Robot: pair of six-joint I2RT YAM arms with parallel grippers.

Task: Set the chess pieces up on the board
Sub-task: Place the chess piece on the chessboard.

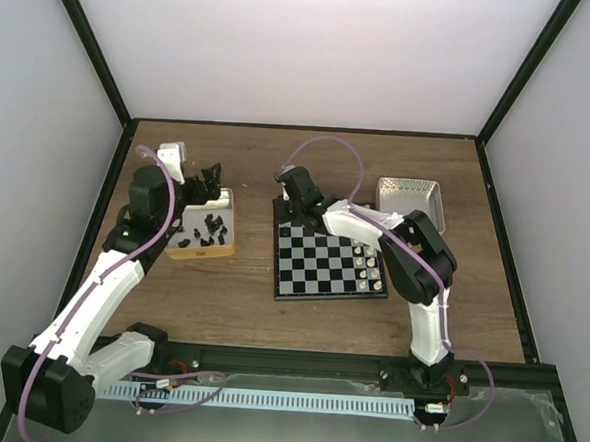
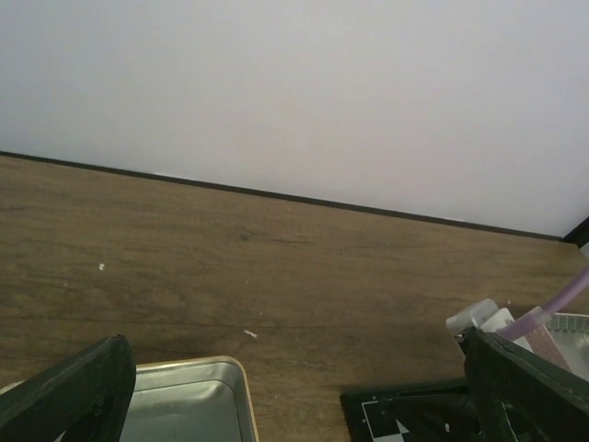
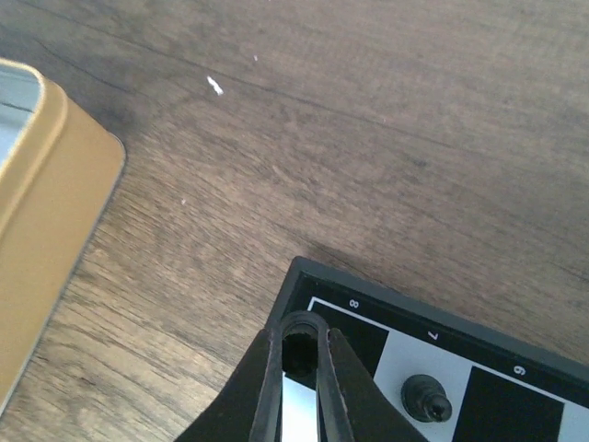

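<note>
Over the tin (image 1: 201, 251), left tool (image 1: 209, 183) gapes empty; right tool (image 3: 300, 343) sits shut over the board (image 3: 368, 299).

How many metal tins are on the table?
2. A gold-sided tin left of the board, holding black pieces; a silver tin beyond the board's far right corner.

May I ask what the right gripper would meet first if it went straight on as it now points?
Probably the board, at its corner square beside the 8, just under the right gripper; the height left is unclear.
</note>
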